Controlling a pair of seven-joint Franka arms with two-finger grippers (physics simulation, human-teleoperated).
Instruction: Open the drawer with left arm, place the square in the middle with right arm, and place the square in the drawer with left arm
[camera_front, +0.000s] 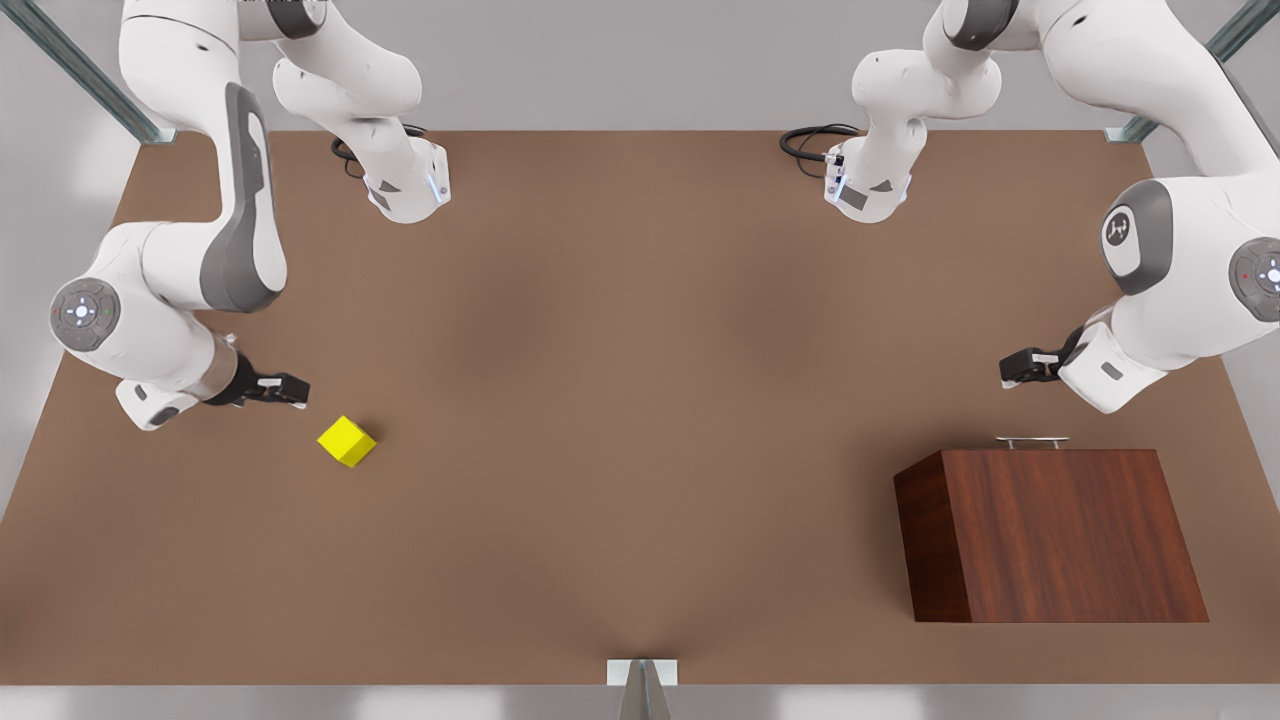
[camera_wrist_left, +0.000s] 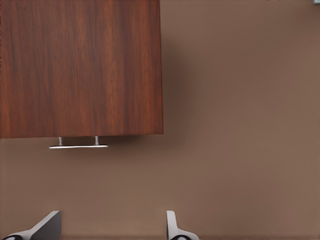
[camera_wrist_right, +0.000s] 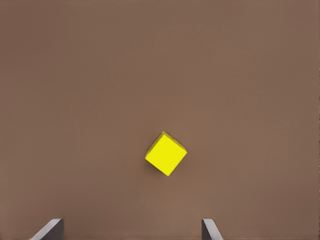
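The closed drawer (camera_front: 1050, 530) sits near the gaping left pincer (camera_front: 1010, 372); the right pincer (camera_front: 295, 390), spread, hovers beside the square (camera_front: 347, 441).

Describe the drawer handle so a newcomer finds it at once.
Find the dark wooden cabinet on the front view's right of the brown table. Along its far edge, facing the left tool, sits the handle: a thin silver bar, the only metal there.

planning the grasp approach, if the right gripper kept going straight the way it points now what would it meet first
Most likely the yellow square. The right gripper, fingers open, points toward it on the front view's left, and the right wrist view shows it ahead between the fingers. Height is unclear, so it might pass above and meet bare table.
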